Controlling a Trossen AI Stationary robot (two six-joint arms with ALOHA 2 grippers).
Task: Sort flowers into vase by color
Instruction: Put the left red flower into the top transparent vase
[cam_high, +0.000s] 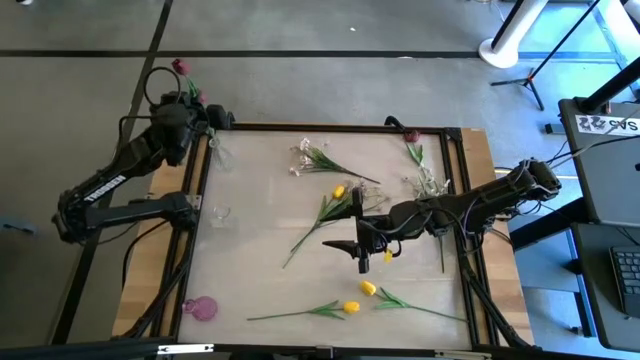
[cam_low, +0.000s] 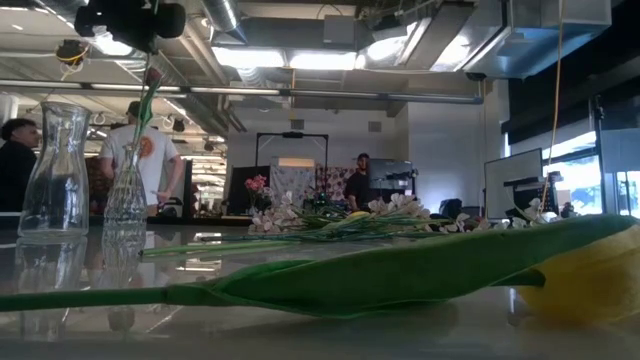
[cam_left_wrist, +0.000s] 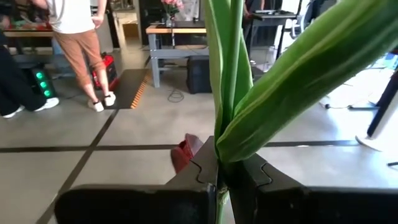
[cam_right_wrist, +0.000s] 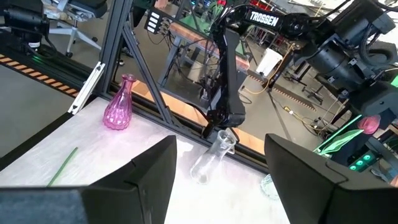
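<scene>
My left gripper is at the table's far left corner, shut on a red tulip's green stalk. In the low view the stalk runs down from the gripper into a narrow clear vase. A red bloom shows just beyond the fingers. My right gripper hangs open over the table's middle and touches nothing. Yellow tulips, white sprays and another red tulip lie flat on the table. My left gripper pinches the tulip's stalk between its two fingers, just below where the long leaves branch off. The fingers lie across the stalk, roughly level. The stalk stands near upright and lifted, its lower part reaching into the narrow clear vase.
A wider clear carafe stands beside the narrow vase. A pink vase stands at the near left corner. A black frame rims the table. People stand in the room beyond the far edge.
</scene>
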